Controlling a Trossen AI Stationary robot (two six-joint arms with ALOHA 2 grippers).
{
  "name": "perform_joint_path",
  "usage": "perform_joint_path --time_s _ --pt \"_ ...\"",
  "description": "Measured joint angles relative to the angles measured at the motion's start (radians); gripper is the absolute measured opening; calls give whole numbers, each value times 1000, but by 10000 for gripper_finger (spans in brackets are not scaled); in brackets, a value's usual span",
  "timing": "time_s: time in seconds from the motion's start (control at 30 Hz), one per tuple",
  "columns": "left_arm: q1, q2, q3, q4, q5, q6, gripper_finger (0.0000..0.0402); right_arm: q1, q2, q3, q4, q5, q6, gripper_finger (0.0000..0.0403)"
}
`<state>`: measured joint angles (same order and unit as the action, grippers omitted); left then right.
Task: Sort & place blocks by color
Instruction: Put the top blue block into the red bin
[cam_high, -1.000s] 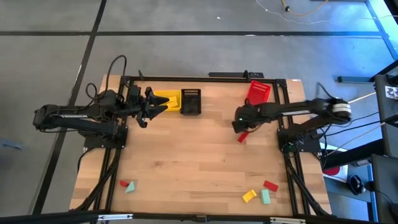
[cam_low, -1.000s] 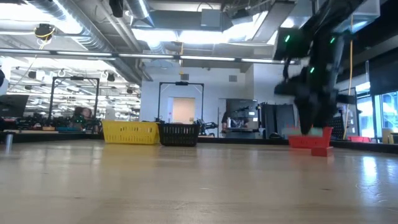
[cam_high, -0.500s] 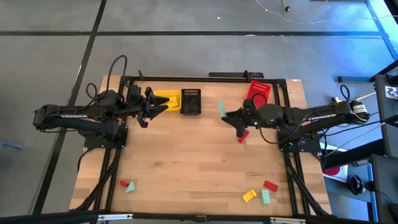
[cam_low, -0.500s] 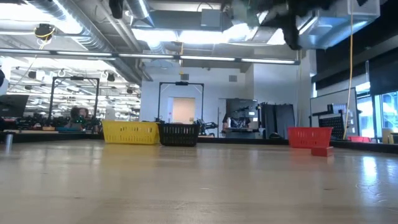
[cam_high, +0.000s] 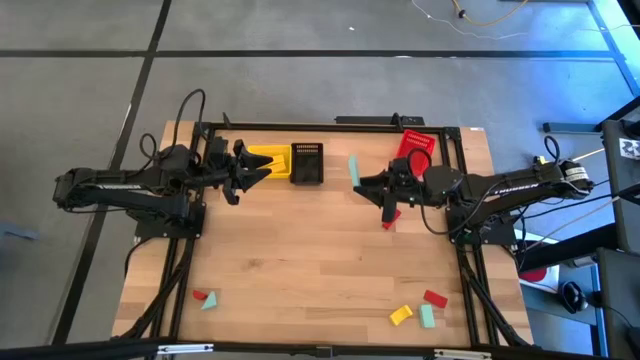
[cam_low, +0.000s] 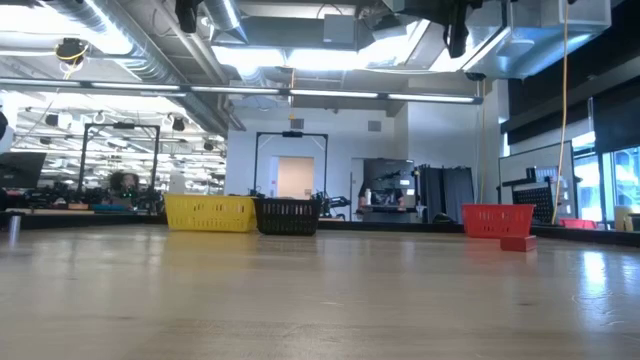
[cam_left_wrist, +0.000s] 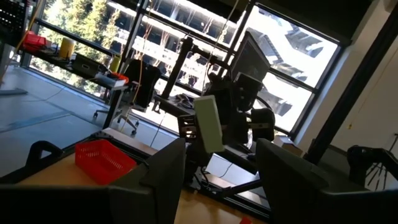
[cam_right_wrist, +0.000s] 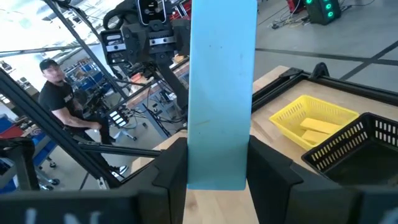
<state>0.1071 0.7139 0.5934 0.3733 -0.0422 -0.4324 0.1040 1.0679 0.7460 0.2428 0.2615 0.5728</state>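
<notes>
Teal bar (cam_right_wrist: 221, 87) upright, clamped in right gripper (cam_high: 362, 183) jaws, lifted high above counter (cam_high: 300, 260) mid-back, likely bound for black basket (cam_high: 307, 163). Open room between. Left gripper (cam_high: 262, 169) parked over yellow basket (cam_high: 270, 160), jaws apart, empty. Red block (cam_high: 389, 219) below right arm; others (cam_high: 418, 312) near front edge.

Wooden table (cam_high: 300, 250), slotted plastic baskets (cam_high: 270, 160)
</notes>
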Motion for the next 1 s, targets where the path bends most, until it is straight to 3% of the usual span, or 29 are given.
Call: perform_joint_path --time_s 0.2,0.47,0.6,0.73,1.0 --pt "0 0 0 0 0 -1 188 -9 -7 13 -67 -1 31 128" --pt "0 -2 0 12 -1 -4 188 -221 -27 303 -927 85 84 128" --pt "0 -2 0 12 -1 -4 188 -384 -23 348 -1241 113 138 128" --pt "0 -2 0 11 -1 -3 188 -543 -22 282 -1331 100 127 128" --pt "0 -2 0 10 -45 -3 188 -849 26 85 -1130 -20 94 128"
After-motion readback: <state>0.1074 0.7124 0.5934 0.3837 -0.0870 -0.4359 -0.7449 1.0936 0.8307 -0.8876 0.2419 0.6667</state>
